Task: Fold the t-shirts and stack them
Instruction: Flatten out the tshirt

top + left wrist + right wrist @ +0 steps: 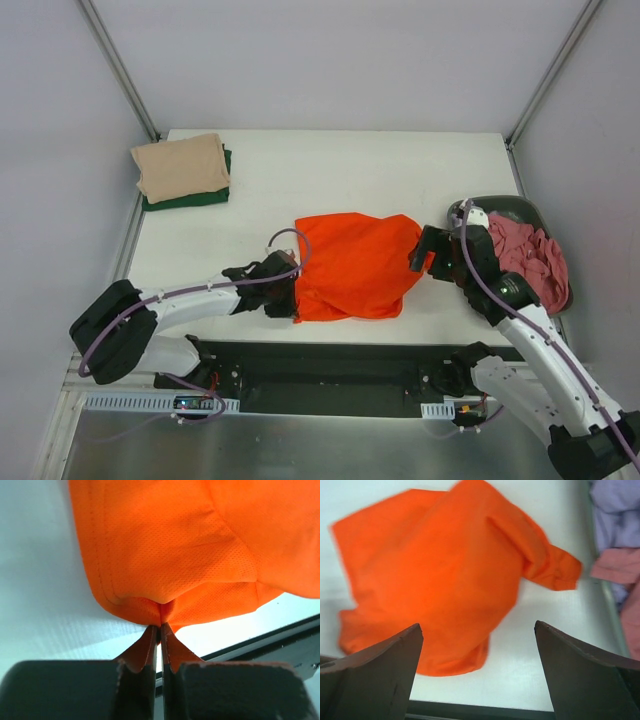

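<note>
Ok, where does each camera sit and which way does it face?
Top external: above, behind the bases, looking down on the white table; left gripper and right gripper show.
Left wrist: looks along the shut left gripper pinching the bright orange cloth t-shirt.
Right wrist: looks past the open right gripper at that t-shirt.
Shared: all three show the t-shirt.

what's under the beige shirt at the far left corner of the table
A folded dark green shirt, showing only at the near and right edges of the beige shirt. The rest of it, and anything else beneath, is covered.
</note>
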